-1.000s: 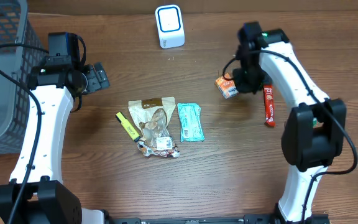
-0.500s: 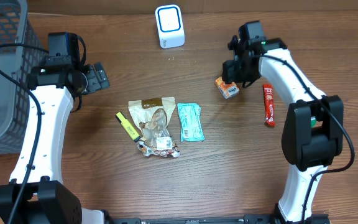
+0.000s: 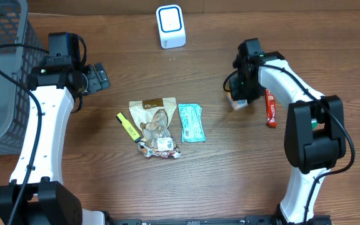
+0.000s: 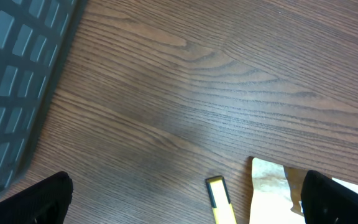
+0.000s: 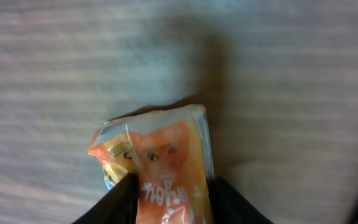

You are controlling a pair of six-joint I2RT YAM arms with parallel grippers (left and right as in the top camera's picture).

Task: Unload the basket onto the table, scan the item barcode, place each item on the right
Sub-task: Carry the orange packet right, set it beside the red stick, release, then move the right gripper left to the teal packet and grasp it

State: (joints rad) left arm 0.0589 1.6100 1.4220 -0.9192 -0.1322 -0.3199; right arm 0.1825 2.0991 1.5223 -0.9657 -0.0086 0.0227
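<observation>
we are pinching the orange snack packet (image 5: 169,165) in our right gripper (image 5: 174,202), right of the white scanner (image 3: 170,26) and nearer us; our left gripper (image 4: 188,199) is hanging spread wide, left of the scanner.

Orange pkt (image 5: 166,168): small crinkly foil snack pack, orange face w/ printed figure & pale lettering, silvery-white crimped end, yellowish patch at its left corner. In the right wrist view it runs lengthwise w/ the crimped end farthest from the cam. Its near end sits pinched in the right gripper (image 5: 169,202), one dark finger on each long side. Overhead shows only a pale corner, on the right half of the table (image 3: 230,162); can't tell if it's lifted. Scanner (image 3: 170,26): white rounded box w/ blue-ringed face, at far edge centre, well apart from pkt.
</observation>
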